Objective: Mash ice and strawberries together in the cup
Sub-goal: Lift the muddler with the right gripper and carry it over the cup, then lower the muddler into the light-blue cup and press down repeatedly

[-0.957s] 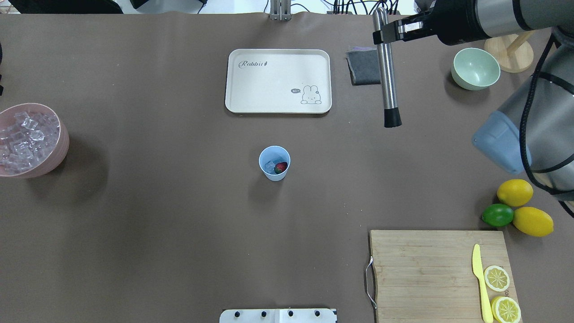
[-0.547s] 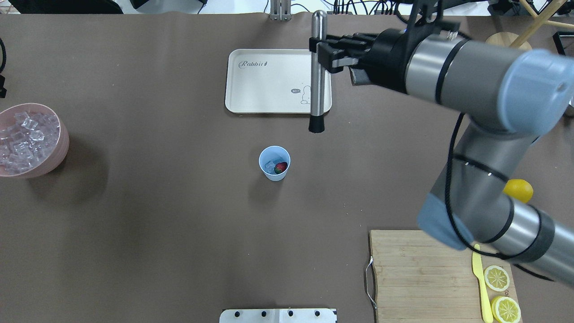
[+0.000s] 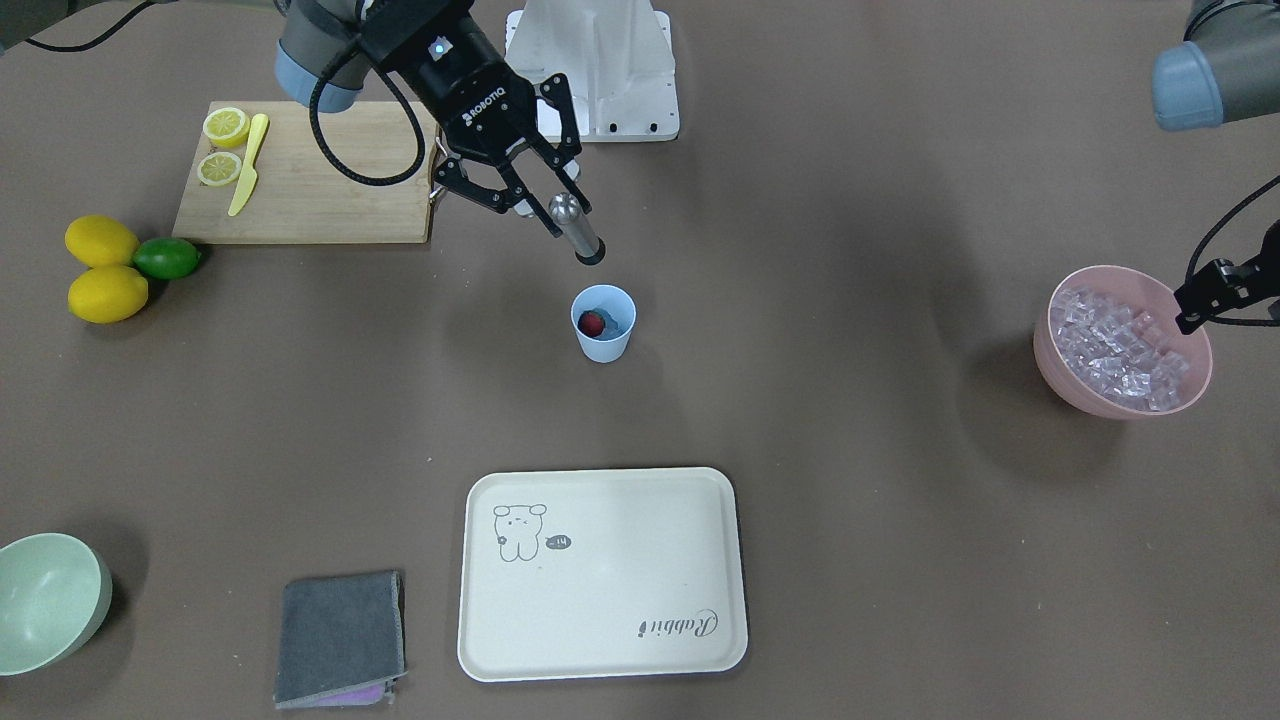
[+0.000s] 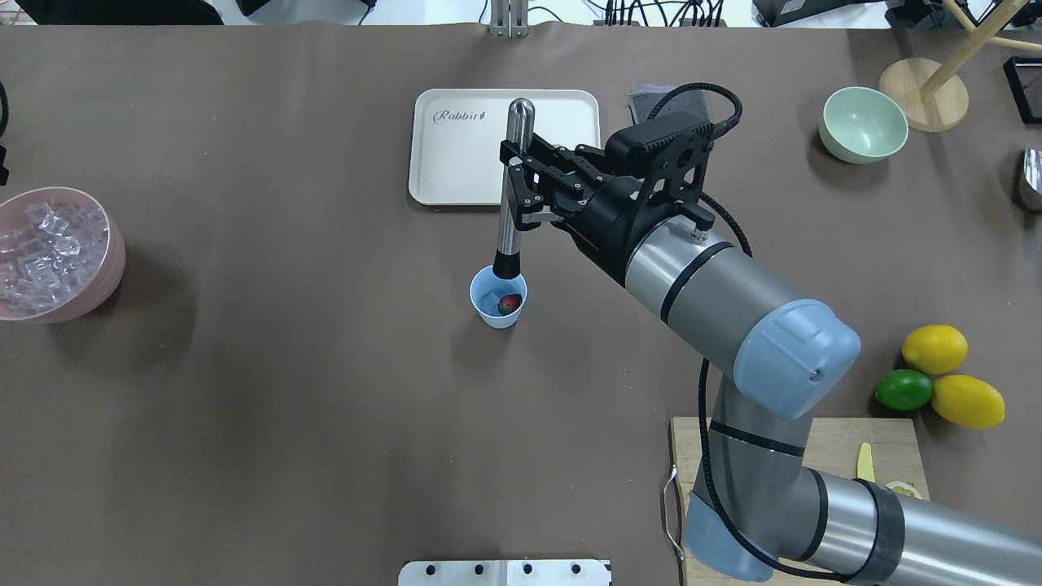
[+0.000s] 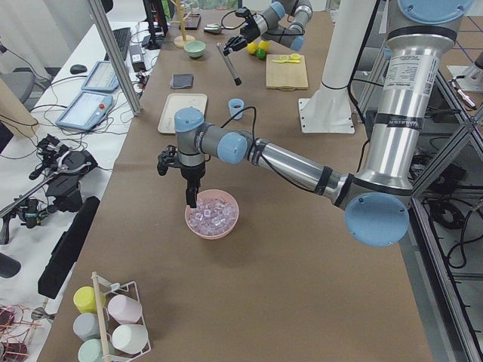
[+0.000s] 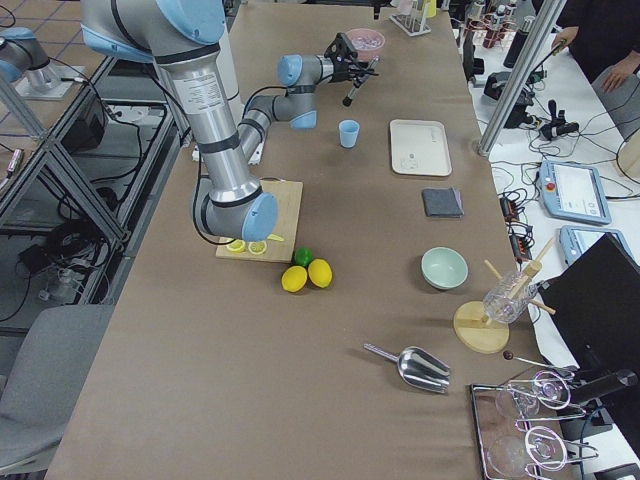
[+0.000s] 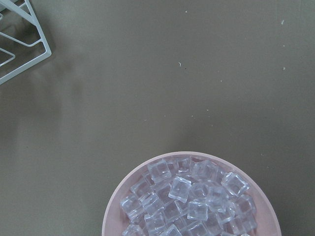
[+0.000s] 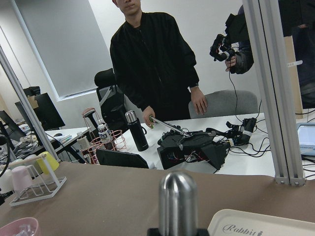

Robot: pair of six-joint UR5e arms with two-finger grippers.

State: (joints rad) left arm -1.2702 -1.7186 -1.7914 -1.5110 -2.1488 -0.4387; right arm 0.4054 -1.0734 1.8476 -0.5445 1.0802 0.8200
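Observation:
The light blue cup [image 4: 498, 312] stands mid-table and also shows in the front view [image 3: 603, 345]. Inside it lie a red strawberry [image 4: 510, 304] and clear ice [image 4: 488, 301]. My right gripper [image 4: 514, 194] is shut on a steel muddler [image 4: 510, 228] with a black tip. It holds the muddler tilted, the tip just above the cup's far rim. In the front view the muddler [image 3: 578, 232] hangs over the cup. My left gripper [image 3: 1200, 300] hovers over the pink bowl [image 3: 1050, 370] of ice cubes [image 4: 49, 252]. I cannot tell whether it is open or shut.
A cream tray [image 4: 456, 146] lies behind the cup, with a grey cloth [image 3: 340, 635] and a pale green bowl [image 4: 863, 124] to its right. Two lemons [image 4: 967, 400], a lime [image 4: 902, 390] and a cutting board [image 3: 300, 190] with a yellow knife sit at the right.
My right arm has swung left and toward the robot with the muddler, from the back right corner to just above the cup. The cup and its contents have not moved.

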